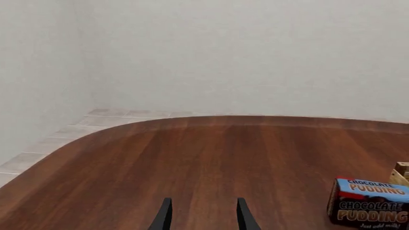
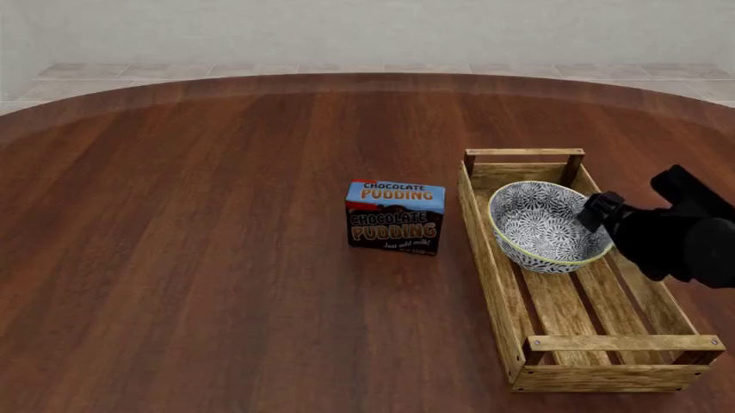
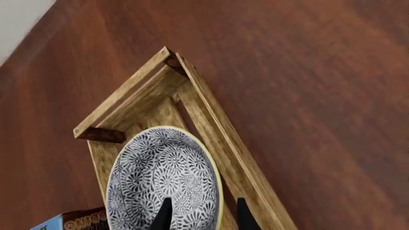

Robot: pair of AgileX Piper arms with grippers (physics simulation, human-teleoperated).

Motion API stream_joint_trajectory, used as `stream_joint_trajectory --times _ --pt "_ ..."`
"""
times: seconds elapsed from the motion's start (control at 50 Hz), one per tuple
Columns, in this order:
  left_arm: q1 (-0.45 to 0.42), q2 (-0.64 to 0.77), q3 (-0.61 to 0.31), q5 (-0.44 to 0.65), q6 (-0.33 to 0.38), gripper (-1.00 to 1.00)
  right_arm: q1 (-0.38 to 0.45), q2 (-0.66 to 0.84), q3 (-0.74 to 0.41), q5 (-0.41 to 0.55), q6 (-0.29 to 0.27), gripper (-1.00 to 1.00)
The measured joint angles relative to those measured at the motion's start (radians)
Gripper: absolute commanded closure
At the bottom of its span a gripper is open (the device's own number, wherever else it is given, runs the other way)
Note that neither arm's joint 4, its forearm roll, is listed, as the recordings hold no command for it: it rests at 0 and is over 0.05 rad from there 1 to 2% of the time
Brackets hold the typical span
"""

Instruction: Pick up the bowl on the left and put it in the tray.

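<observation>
The blue-grey floral bowl (image 2: pixel 540 225) with a pale yellowish rim sits tilted inside the far half of the light-wood slatted tray (image 2: pixel 487 258), leaning toward the tray's left wall. My right gripper (image 2: pixel 591 211) is at the bowl's right rim. In the right wrist view its open fingers (image 3: pixel 164 216) straddle the rim of the bowl (image 3: pixel 160 177), one inside and one outside, above the tray (image 3: pixel 217 124). My left gripper (image 1: pixel 203 216) is open over bare table with nothing between its fingers; it is out of the front view.
A chocolate pudding box (image 2: pixel 394 217) stands upright just left of the tray, also seen as the box (image 1: pixel 369 203) beside a tray corner (image 1: pixel 401 172). The near half of the tray holds nothing. The brown round table (image 2: pixel 184 258) stretches wide to the left.
</observation>
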Motion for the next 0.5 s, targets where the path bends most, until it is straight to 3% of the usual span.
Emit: stream_joint_trajectory --times 0.5 --pt "-0.016 0.0 0.008 -0.004 -0.002 -1.0 0.061 -0.211 -0.008 0.138 0.072 -1.0"
